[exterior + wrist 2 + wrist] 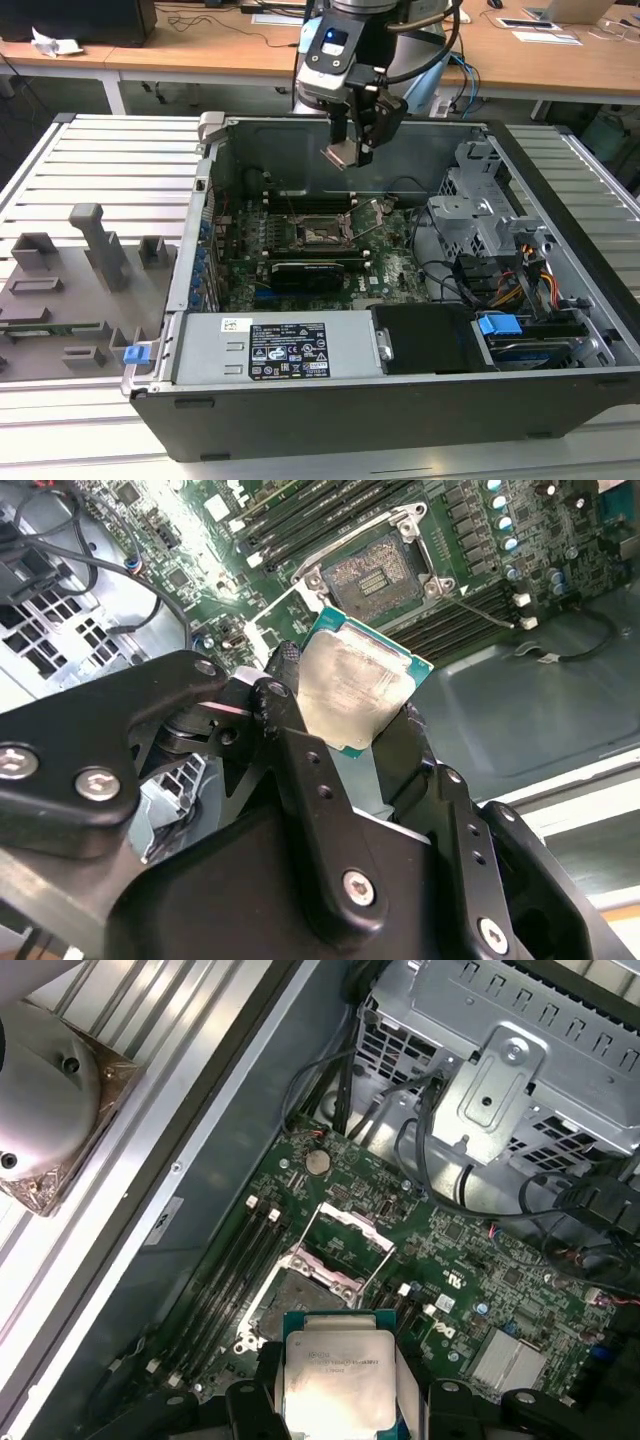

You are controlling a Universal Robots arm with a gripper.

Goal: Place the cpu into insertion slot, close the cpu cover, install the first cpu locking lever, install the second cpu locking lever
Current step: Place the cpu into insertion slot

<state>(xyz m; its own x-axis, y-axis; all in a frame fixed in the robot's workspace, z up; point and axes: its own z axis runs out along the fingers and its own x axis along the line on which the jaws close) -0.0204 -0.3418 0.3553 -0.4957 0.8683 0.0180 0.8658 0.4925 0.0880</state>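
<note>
My gripper [352,150] hangs above the open computer case, shut on the cpu [355,680], a flat square chip with a pale silvery top and a teal edge. The chip sits between the two black fingers [285,695], also seen in the first wrist view as the cpu [338,1380]. Below it on the green motherboard lies the insertion slot [375,575], bare, with its grey pin field showing; it is also in the exterior view [322,235]. The cpu cover [345,1235] stands swung open at the socket's side toward the drive cage. A thin locking lever [372,215] sticks up beside the socket.
Long black memory slots [235,1270] flank the socket. A black expansion card [315,270] lies in front of it. A metal drive cage [480,200] with cables fills the case at the exterior view's right, and a power supply [285,350] sits at the front. Grey fixtures [95,245] stand outside.
</note>
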